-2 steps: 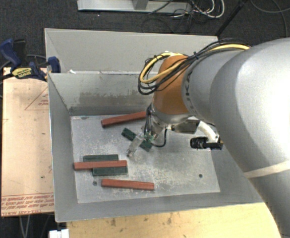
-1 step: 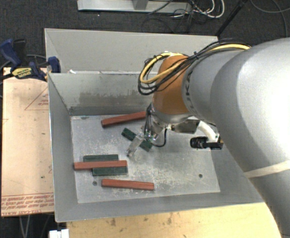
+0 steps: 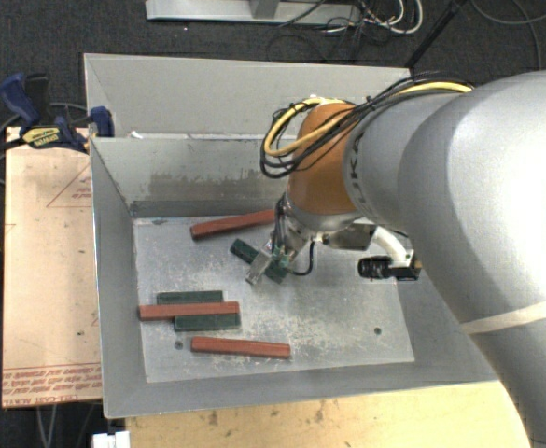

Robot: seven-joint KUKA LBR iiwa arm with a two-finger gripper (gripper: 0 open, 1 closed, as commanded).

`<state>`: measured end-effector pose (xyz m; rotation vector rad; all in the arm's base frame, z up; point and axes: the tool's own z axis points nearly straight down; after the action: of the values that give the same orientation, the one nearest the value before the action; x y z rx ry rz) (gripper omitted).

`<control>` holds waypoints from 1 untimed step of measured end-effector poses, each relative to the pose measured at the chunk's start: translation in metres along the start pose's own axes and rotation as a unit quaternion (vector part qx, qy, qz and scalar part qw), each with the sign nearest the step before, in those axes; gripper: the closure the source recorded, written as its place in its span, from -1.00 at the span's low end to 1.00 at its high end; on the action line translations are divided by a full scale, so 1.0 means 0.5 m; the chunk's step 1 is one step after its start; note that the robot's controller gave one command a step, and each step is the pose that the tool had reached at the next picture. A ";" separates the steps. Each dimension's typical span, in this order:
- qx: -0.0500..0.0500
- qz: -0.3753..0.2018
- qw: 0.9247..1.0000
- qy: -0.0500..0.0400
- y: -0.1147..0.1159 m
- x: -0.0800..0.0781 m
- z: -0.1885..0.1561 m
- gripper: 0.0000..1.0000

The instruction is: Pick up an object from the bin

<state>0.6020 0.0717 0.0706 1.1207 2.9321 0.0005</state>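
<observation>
- Nearest: a red-brown stick (image 3: 240,346) is lying flat on the bin floor (image 3: 347,329).
- Behind it: two dark green bars (image 3: 205,321) and a second red-brown stick (image 3: 156,312) are lying bunched together.
- Mid-bin: the hand (image 3: 274,264) is hanging at the right end of a small dark green block (image 3: 245,250). Whether it is released or clenched cannot be told.
- Farthest: a long red-brown stick (image 3: 231,224) is lying just beyond.
- Risk: the block is sitting off-centre to the hand, so a grip is likely catching only its end, and the block is liable to twist out on lifting.

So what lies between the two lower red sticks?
A dark green block, against the upper stick, apart from the lower stick, in the camera view.
</observation>
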 end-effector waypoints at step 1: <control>0.000 -0.002 1.000 0.000 0.001 0.000 -0.004 1.00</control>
<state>0.6025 0.0723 0.0724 1.1150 2.9348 0.0005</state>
